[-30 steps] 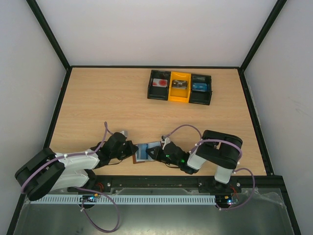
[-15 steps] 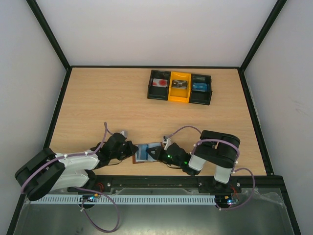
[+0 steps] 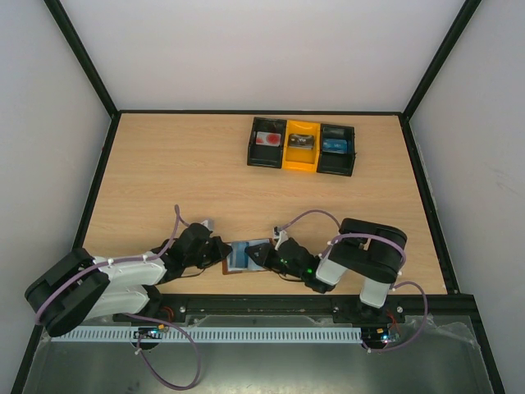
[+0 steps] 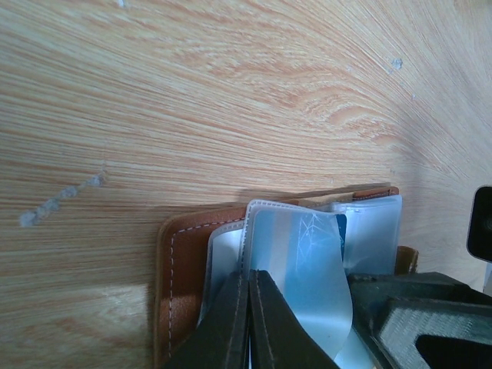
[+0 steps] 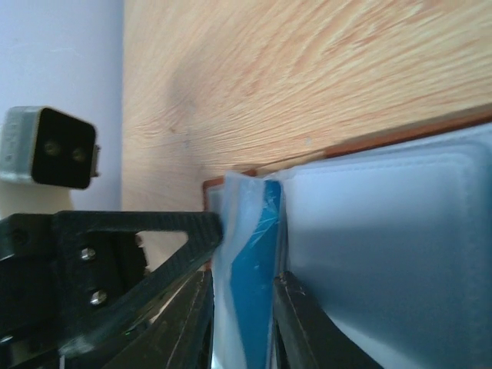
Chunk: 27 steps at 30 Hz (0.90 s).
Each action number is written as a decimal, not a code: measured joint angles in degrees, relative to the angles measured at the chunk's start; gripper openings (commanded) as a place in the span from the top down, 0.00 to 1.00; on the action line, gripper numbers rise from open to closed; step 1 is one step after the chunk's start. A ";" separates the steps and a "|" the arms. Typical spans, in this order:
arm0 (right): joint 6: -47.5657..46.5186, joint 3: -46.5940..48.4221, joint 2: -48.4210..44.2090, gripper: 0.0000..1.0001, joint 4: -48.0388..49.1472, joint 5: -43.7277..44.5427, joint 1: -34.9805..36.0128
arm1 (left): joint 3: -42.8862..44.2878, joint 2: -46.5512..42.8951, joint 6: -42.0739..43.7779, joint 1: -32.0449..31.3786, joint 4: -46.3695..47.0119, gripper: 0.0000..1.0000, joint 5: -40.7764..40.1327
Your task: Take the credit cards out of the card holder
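The brown leather card holder (image 3: 238, 256) lies open near the table's front edge, between my two grippers. My left gripper (image 3: 221, 253) comes in from the left. In its wrist view its fingers (image 4: 247, 275) are pressed together on the edge of a clear sleeve, beside the leather cover (image 4: 181, 269). A bluish credit card (image 4: 307, 261) sits in that raised sleeve. My right gripper (image 3: 261, 256) reaches in from the right. Its fingertips (image 5: 242, 280) stand a little apart on either side of the sleeve and its blue card (image 5: 254, 261). Another pale sleeve page (image 5: 384, 231) lies flat on the right.
A black-and-yellow three-compartment tray (image 3: 284, 162) stands at the back of the table, right of centre, holding a red-and-white card (image 3: 267, 139), a grey one (image 3: 301, 141) and a blue one (image 3: 335, 145). Black frame rails border the table. The left gripper's black finger (image 5: 154, 246) crosses the right wrist view.
The right gripper's jaws have widened slightly around the sleeve and card. The left gripper and the card holder have stayed put.
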 measured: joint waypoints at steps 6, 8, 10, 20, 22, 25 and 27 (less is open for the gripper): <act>-2.91 4.11 -1.66 0.77 -10.64 1.60 -0.02 | -0.02 0.00 -0.35 -0.04 0.09 0.97 -0.04; -3.87 5.29 -1.95 0.77 -13.00 2.12 -0.02 | -0.09 0.02 -0.44 -0.04 0.22 0.97 -0.11; -4.46 5.86 -1.95 0.78 -13.92 2.38 -0.13 | -0.11 0.15 -0.59 -0.02 0.39 0.97 -0.15; -3.93 3.28 1.44 0.98 -5.75 1.90 -0.76 | -0.11 0.81 -0.63 -0.04 1.25 0.97 -0.48; -3.74 2.45 1.49 0.98 -4.37 1.95 -0.76 | -0.09 0.85 -0.63 -0.20 1.29 0.97 -0.46; -3.74 1.51 1.38 0.98 -3.19 2.19 -0.76 | -0.09 0.83 -0.61 -0.48 1.22 0.97 -0.46; -3.89 1.11 1.11 0.98 -3.02 2.47 -0.76 | -0.09 0.81 -0.59 -0.57 1.18 0.95 -0.50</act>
